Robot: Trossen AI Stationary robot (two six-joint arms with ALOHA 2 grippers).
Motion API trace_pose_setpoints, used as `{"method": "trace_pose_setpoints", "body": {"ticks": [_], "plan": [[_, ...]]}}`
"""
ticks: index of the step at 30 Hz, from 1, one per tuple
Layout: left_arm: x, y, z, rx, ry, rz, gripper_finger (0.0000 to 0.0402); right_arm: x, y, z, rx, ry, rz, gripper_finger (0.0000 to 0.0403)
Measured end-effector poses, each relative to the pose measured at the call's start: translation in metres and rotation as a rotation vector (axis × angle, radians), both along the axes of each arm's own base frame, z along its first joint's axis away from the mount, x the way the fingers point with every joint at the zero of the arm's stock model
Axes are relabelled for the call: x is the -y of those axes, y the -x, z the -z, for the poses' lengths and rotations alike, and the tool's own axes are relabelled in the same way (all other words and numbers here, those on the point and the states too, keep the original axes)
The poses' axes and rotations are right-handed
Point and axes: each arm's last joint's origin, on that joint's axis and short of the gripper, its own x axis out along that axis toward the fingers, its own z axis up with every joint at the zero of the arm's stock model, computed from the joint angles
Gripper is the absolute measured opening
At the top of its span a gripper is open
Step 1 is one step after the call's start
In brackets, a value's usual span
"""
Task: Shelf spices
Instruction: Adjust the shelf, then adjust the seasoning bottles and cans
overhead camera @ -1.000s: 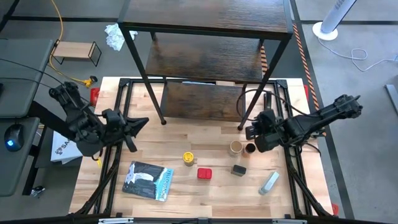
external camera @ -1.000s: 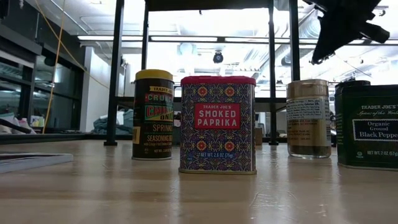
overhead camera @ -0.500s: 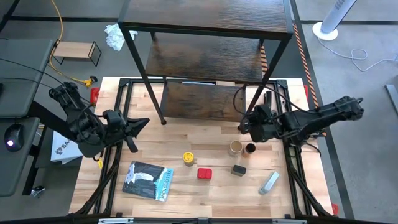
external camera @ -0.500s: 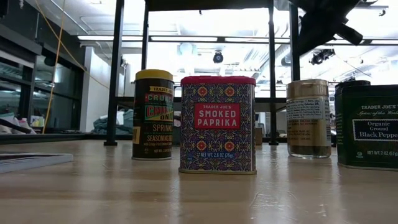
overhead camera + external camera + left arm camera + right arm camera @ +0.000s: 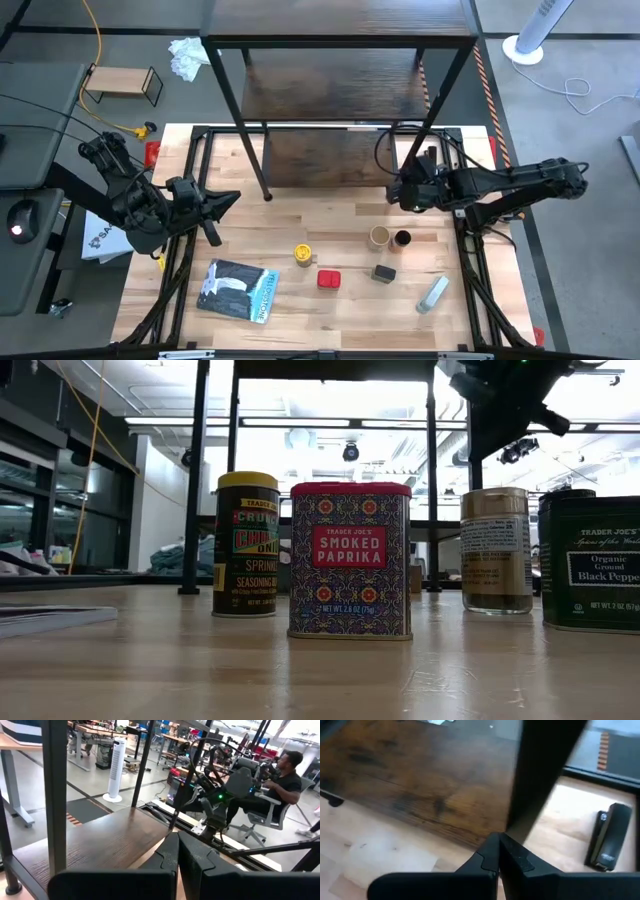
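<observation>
The dark wood shelf (image 5: 340,25) stands on its black legs at the table's far side. Five spices stand on the table in front of it: a tan-lidded jar (image 5: 379,237), a brown jar (image 5: 402,238), a yellow-lidded jar (image 5: 302,254), a red tin (image 5: 329,279) and a small black tin (image 5: 383,272). My right gripper (image 5: 393,192) is shut at the shelf's near right leg (image 5: 405,165), above and beyond the jars. My left gripper (image 5: 232,197) is shut and empty, left of the shelf's near left leg. My right gripper's shut fingertips (image 5: 496,840) meet the lower part of the shelf's near right leg (image 5: 517,817). They come at it slanting down, from the table's right side. The shelf stands on the table.
A grey-white tube (image 5: 432,293) lies at the near right. A flat blue-grey packet (image 5: 238,290) lies at the near left. A small light-wood rack (image 5: 122,82) stands on the floor beyond the table's left corner. A person sits in the room beyond (image 5: 285,775).
My right gripper has gone from above the tan-lidded and brown jars toward the table's far edge and a little left, up to the shelf's near right leg. The shelf has shifted a little toward the table's right. The spices have stayed where they were.
</observation>
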Motion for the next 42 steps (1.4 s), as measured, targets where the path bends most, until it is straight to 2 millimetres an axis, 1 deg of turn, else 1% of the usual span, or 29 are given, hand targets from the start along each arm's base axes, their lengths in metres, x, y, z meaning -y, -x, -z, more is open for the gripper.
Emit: {"method": "trace_pose_setpoints", "body": {"ticks": [2, 4, 8, 12, 16, 18, 21, 25, 27, 30, 32, 33, 34, 36, 37, 39, 42], "plan": [[0.0, 0.0, 0.0, 0.016, 0.031, 0.003, 0.0, -0.002, -0.003, -0.001, 0.0, -0.037, -0.054, 0.0], [0.002, -0.001, 0.0, 0.01, 0.065, 0.054, 0.0, -0.01, -0.006, -0.002, -0.002, -0.083, -0.175, 0.0], [0.012, -0.006, 0.006, -0.098, 0.096, 0.268, 0.0, -0.037, -0.006, -0.009, 0.031, -0.149, -0.432, 0.0], [0.029, -0.018, 0.019, -0.182, 0.138, 0.383, 0.0002, -0.071, -0.001, -0.016, 0.116, -0.226, -0.63, 0.0], [0.05, -0.033, 0.039, -0.309, 0.171, 0.489, 0.0023, -0.101, 0.007, -0.017, 0.172, -0.299, -0.719, 0.0], [0.058, -0.041, 0.05, -0.367, 0.167, 0.501, 0.0041, -0.114, 0.012, -0.015, 0.173, -0.335, -0.743, 0.0], [0.065, -0.053, 0.064, -0.42, 0.186, 0.482, 0.0077, -0.129, 0.021, -0.012, 0.15, -0.407, -0.767, 0.0], [0.07, -0.066, 0.078, -0.47, 0.261, 0.469, 0.0126, -0.148, 0.033, 0.001, 0.059, -0.501, -0.734, 0.0], [0.074, -0.071, 0.087, -0.531, 0.308, 0.506, 0.0146, -0.158, 0.04, 0.011, -0.031, -0.548, -0.699, 0.0], [0.079, -0.076, 0.1, -0.635, 0.346, 0.547, 0.0156, -0.169, 0.051, 0.032, -0.208, -0.582, -0.583, 0.0], [0.08, -0.079, 0.109, -0.648, 0.351, 0.469, 0.014, -0.172, 0.056, 0.043, -0.279, -0.561, -0.459, 0.0], [0.079, -0.08, 0.114, -0.644, 0.35, 0.41, 0.0123, -0.17, 0.058, 0.047, -0.308, -0.539, -0.377, 0.0], [0.079, -0.081, 0.118, -0.642, 0.346, 0.356, 0.0099, -0.167, 0.06, 0.052, -0.328, -0.511, -0.295, 0.0], [0.077, -0.081, 0.125, -0.636, 0.345, 0.271, 0.0039, -0.161, 0.061, 0.056, -0.326, -0.446, -0.153, 0.0], [0.076, -0.082, 0.128, -0.629, 0.348, 0.229, 0.002, -0.158, 0.061, 0.056, -0.306, -0.413, -0.087, 0.0], [0.075, -0.082, 0.133, -0.611, 0.36, 0.148, 0.0013, -0.152, 0.058, 0.056, -0.263, -0.382, -0.026, 0.0], [0.077, -0.084, 0.139, -0.607, 0.365, 0.124, 0.0003, -0.148, 0.05, 0.053, -0.23, -0.406, -0.063, 0.0]]}}
